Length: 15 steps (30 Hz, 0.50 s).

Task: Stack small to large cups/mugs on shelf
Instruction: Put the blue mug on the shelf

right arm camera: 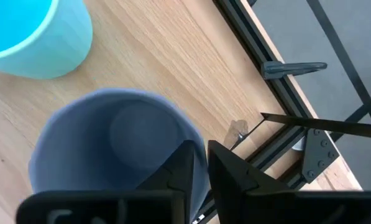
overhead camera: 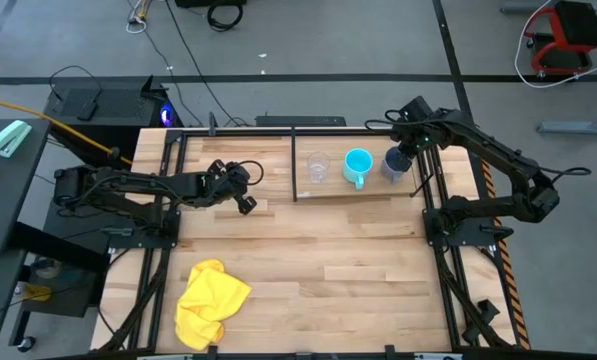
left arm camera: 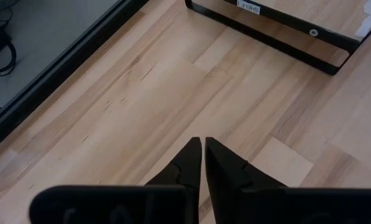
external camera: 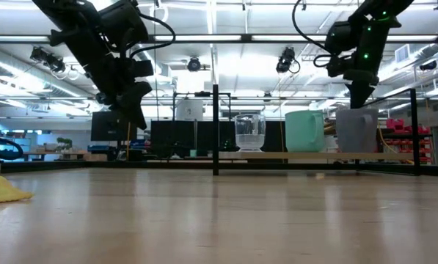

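Three vessels stand in a row on the light-wood shelf: a clear glass cup on the left, a cyan mug in the middle and a dark grey-blue mug on the right. All three rest on their bases on the board, as the low view shows: the glass, the cyan mug, the grey-blue mug. My right gripper is at the grey-blue mug's rim, slightly open. My left gripper is shut and empty above the tabletop, left of the shelf. My right gripper is not gripping the grey-blue mug. The fingers come from above, pointing down. The mug stands upright with its base on the shelf.
Thin black uprights and a black frame bar edge the shelf close beside the grey-blue mug. A yellow cloth lies at the table's near left. Bare tabletop lies in front of the shelf.
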Each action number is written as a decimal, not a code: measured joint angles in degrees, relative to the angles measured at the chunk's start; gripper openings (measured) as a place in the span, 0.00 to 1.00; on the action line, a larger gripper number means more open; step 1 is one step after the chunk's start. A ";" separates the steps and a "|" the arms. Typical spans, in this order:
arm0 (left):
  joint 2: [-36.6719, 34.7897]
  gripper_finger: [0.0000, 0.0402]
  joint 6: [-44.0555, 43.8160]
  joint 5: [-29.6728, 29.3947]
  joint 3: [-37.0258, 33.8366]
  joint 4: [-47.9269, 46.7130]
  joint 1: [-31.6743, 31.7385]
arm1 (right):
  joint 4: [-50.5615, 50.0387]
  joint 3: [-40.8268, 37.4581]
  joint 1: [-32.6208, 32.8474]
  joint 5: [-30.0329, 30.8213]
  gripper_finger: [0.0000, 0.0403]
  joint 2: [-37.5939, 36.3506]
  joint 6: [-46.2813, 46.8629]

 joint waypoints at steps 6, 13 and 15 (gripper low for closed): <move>0.00 0.05 -0.03 0.00 -0.01 0.15 0.00 | 2.03 0.00 0.00 -0.10 0.14 0.00 0.47; 0.00 0.03 -0.04 -0.02 -0.01 0.20 0.00 | 3.65 0.00 0.08 2.25 0.14 0.00 1.65; 0.00 0.04 -0.04 -0.02 -0.01 0.26 0.00 | 4.06 0.00 0.17 3.15 0.14 -0.30 2.73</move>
